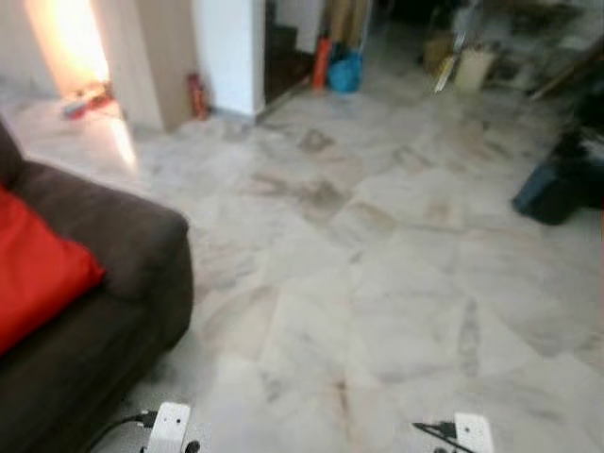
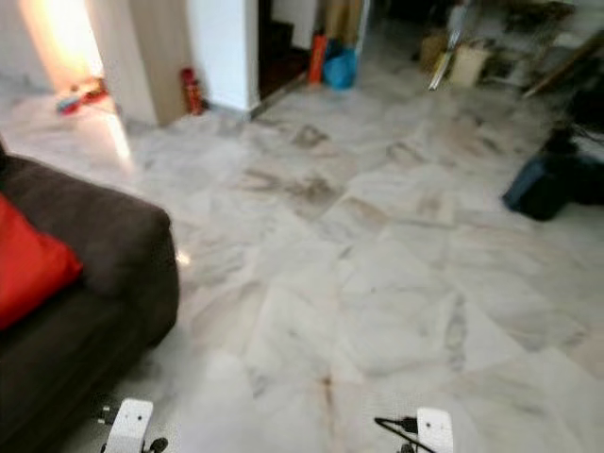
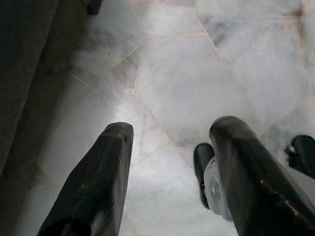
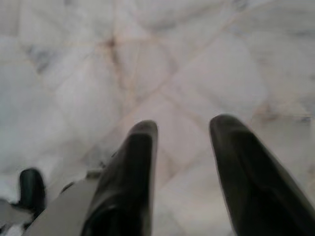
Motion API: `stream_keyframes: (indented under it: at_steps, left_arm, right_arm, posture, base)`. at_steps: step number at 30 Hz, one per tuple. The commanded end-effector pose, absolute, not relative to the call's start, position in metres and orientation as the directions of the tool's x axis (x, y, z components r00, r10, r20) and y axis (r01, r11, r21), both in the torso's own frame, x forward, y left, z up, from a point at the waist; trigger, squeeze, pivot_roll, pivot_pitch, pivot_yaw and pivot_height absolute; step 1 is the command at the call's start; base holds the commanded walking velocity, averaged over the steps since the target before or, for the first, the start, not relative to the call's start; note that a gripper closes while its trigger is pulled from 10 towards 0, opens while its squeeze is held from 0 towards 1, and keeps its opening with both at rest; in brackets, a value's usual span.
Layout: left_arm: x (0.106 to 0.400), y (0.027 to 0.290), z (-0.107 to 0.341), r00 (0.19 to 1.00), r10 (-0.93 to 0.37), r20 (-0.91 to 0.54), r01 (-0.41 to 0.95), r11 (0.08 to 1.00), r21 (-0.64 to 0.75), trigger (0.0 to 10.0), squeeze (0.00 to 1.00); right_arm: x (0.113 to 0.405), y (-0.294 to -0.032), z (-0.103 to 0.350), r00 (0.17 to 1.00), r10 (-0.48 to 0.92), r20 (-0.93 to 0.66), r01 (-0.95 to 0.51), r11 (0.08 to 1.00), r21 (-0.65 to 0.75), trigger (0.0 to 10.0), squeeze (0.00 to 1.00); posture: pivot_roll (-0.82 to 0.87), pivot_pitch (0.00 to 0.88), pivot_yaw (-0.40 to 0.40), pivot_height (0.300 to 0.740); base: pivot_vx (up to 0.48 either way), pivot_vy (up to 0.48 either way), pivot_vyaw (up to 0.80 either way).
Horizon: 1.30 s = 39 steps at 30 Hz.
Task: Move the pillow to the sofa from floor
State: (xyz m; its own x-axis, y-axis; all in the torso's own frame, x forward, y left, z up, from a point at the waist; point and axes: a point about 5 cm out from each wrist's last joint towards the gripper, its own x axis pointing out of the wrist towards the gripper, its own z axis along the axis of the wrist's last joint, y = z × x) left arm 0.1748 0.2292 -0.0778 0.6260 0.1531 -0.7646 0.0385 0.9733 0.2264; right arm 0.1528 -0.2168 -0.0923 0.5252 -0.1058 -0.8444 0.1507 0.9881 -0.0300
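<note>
Dark brown sofa (image 1: 104, 283) sits near left, one end and armrest in frame. A red pillow (image 1: 38, 269) is on its seat, leaning against the back cushion, touching the inside of the armrest (it is on the sofa, not on the floor).

Marble floor (image 1: 377, 264) spreads pale grey with brown veining across the middle and right.

Left gripper (image 3: 170, 172) hangs low over the floor just beside the sofa base; fingers (image 3: 98, 182) spread apart, holding nothing. Right gripper (image 4: 182, 162) also hangs low over bare tile, fingers (image 4: 130, 177) parted, nothing between them. Both wrists show as white blocks at the near edge of the head views.

Far left: bright glare from a doorway, a small red extinguisher (image 1: 197, 95) against the wall corner. Far centre: an orange item and a blue bag (image 1: 345, 74) by a dark opening. Far right: a dark blue bag (image 1: 550, 189) on the floor, and blurred clutter beyond (too soft to identify).
</note>
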Motion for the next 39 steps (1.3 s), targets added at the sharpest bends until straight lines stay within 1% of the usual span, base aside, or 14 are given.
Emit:
stream_keyframes:
  at_steps: [1, 8, 12, 21, 23, 26, 30, 32, 39]
  left_arm:
    - [0.1724, 0.2269, -0.0796, 0.619, 0.148, -0.771, 0.037, 0.975, 0.218, 10.0, 0.00]
    - [0.1738, 0.2276, -0.0786, 0.623, 0.143, -0.769, 0.056, 0.972, 0.226, 10.0, 0.00]
    - [0.1726, 0.2278, -0.0793, 0.618, 0.148, -0.772, 0.025, 0.978, 0.207, 10.0, 0.00]
    - [0.1739, 0.2285, -0.0786, 0.620, 0.147, -0.771, 0.046, 0.974, 0.223, 10.0, 0.00]
    - [0.1742, 0.2289, -0.0783, 0.622, 0.159, -0.767, 0.052, 0.969, 0.243, 10.0, 0.00]
    - [0.1737, 0.2285, -0.0787, 0.618, 0.158, -0.771, 0.044, 0.971, 0.234, 10.0, 0.00]
    - [0.1732, 0.2285, -0.0790, 0.616, 0.158, -0.771, 0.034, 0.973, 0.226, 10.0, 0.00]
    - [0.1732, 0.2273, -0.0793, 0.615, 0.141, -0.775, 0.033, 0.978, 0.204, 10.0, 0.00]
    - [0.1733, 0.2269, -0.0791, 0.621, 0.135, -0.772, 0.024, 0.981, 0.191, 10.0, 0.00]
  right_arm:
    - [0.1527, -0.2192, -0.0919, 0.523, -0.111, -0.845, 0.156, 0.987, -0.034, 10.0, 0.00]
    - [0.1531, -0.2188, -0.0919, 0.521, -0.111, -0.846, 0.155, 0.987, -0.034, 10.0, 0.00]
    - [0.1532, -0.2186, -0.0919, 0.521, -0.111, -0.847, 0.156, 0.987, -0.034, 10.0, 0.00]
    - [0.1538, -0.2181, -0.0917, 0.523, -0.108, -0.846, 0.151, 0.988, -0.032, 10.0, 0.00]
    - [0.1539, -0.2184, -0.0916, 0.523, -0.105, -0.846, 0.146, 0.989, -0.033, 10.0, 0.00]
    - [0.1539, -0.2185, -0.0916, 0.522, -0.104, -0.846, 0.145, 0.989, -0.033, 10.0, 0.00]
    - [0.1539, -0.2184, -0.0916, 0.523, -0.104, -0.846, 0.145, 0.989, -0.032, 10.0, 0.00]
    - [0.1542, -0.2185, -0.0914, 0.526, -0.106, -0.844, 0.151, 0.988, -0.030, 10.0, 0.00]
    - [0.1541, -0.2185, -0.0914, 0.526, -0.108, -0.844, 0.151, 0.988, -0.032, 10.0, 0.00]
  posture:
    - [0.14, 0.000, -0.060, 0.740]
    - [0.13, 0.000, -0.057, 0.740]
    - [0.13, 0.000, -0.057, 0.740]
    - [0.14, 0.000, -0.066, 0.740]
    - [0.14, 0.000, -0.068, 0.740]
    - [0.14, 0.000, -0.067, 0.740]
    - [0.14, 0.000, -0.067, 0.740]
    - [0.14, 0.000, -0.066, 0.740]
    - [0.14, 0.000, -0.066, 0.740]
  base:
    - [0.000, 0.000, -0.69]
    - [0.000, -0.040, -0.69]
    - [0.000, -0.070, -0.69]
    - [0.000, 0.000, -0.69]
    - [0.000, -0.480, -0.68]
    - [0.000, -0.480, -0.68]
    - [0.000, 0.000, -0.67]
    - [0.000, 0.000, 0.00]
    - [0.000, 0.000, 0.00]
